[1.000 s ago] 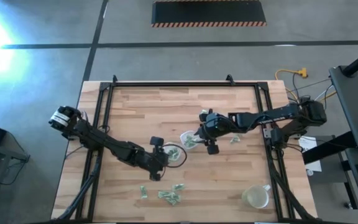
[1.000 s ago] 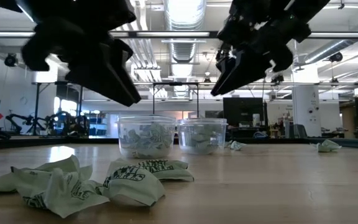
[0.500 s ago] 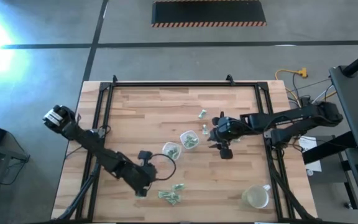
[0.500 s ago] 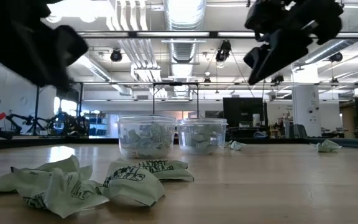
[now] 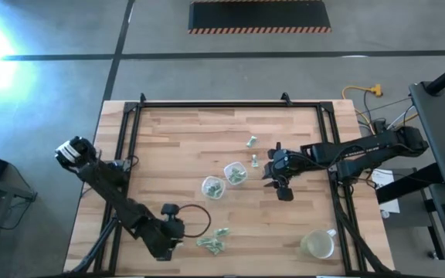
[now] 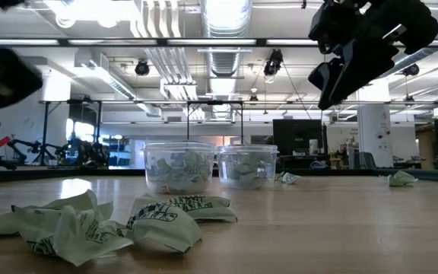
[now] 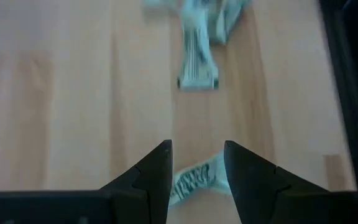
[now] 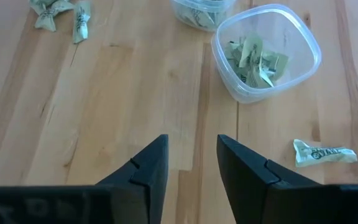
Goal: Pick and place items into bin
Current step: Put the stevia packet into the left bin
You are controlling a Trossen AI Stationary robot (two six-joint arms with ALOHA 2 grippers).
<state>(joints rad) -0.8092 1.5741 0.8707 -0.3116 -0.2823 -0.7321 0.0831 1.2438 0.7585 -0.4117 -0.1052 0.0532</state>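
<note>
Wrappers, small crumpled pale green-and-white ones, lie scattered over the wooden worktop (image 5: pixel 168 147). A cluster of wrappers (image 5: pixel 211 242) sits near the front edge, another loose wrapper (image 5: pixel 251 141) lies toward the back, and one more (image 8: pixel 324 152) rests just beside a clear tub. Two small clear plastic tubs stand side by side near the middle: the left tub (image 5: pixel 212 187) and the right tub (image 5: pixel 235 174), each holding several wrappers.

In the high view the left pincer (image 5: pixel 170 232) is low over the front of the worktop, next to the front cluster. Its wrist view shows the two dark fingers (image 7: pixel 156 174) parted with a gap between them, holding nothing; one wrapper lies on the wood just beyond the fingertips (partly hidden by them) and others farther ahead.

The right pincer (image 5: pixel 282 179) hangs over the worktop beside the right tub, toward the right edge. Its fingers (image 8: pixel 146 168) stand apart, empty, with bare wood showing between them.

A yellowish-white mug (image 5: pixel 318 245) stands at the front right corner, well apart from both tubs.
</note>
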